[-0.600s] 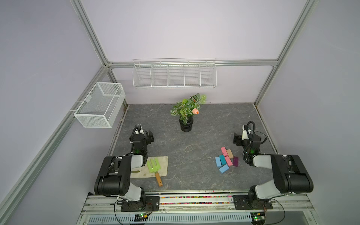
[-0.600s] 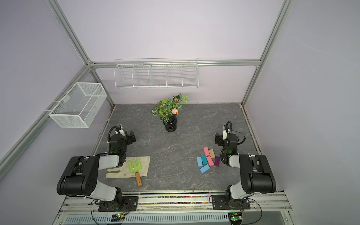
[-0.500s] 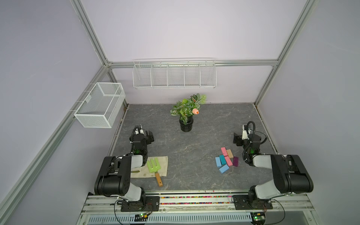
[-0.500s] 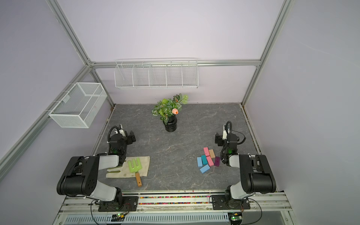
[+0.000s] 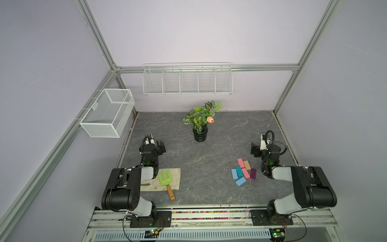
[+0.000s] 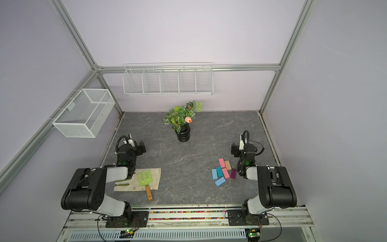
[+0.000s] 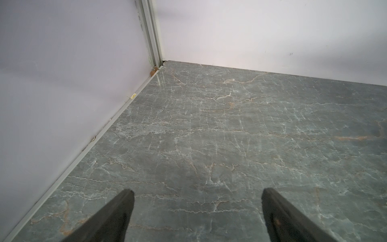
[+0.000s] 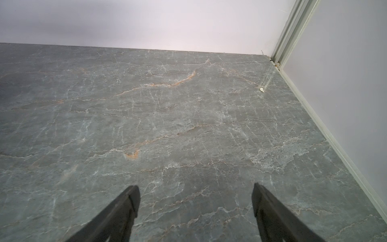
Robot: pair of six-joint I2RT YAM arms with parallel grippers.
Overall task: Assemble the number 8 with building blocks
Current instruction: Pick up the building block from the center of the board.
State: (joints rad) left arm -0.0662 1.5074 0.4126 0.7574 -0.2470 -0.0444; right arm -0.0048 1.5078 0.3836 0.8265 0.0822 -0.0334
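On the right side of the table (image 5: pixel 209 155), towards its front edge, the building blocks (image 5: pixel 245 173) lay flat in a tight cluster, several touching side to side, and no part of the number 8 had been formed. The right jaws and the left jaws both stood wide open and held nothing. Each wrist view showed two dark fingertips (image 8: pixel 129 199) spread apart over bare table. The right arm (image 5: pixel 267 150) sat near the cluster, with its wrist pointing away from it towards the back wall. Probable fault one: open jaws lowered onto a packed block would likely push its neighbours, because little or no gap separated them. Probable fault two: the blocks were low and flat, so a shallow descent could slip off a block and a deep one could strike the table. Both top views showed all seven blocks, the green garden fork (image 5: pixel 165 178) on its glove (image 5: pixel 177 175) near the left arm (image 5: pixel 150 149), and the potted plant (image 6: pixel 183 123). Neither wrist view showed any of these. Only the wrist views confirmed the empty gap between the fingertips.
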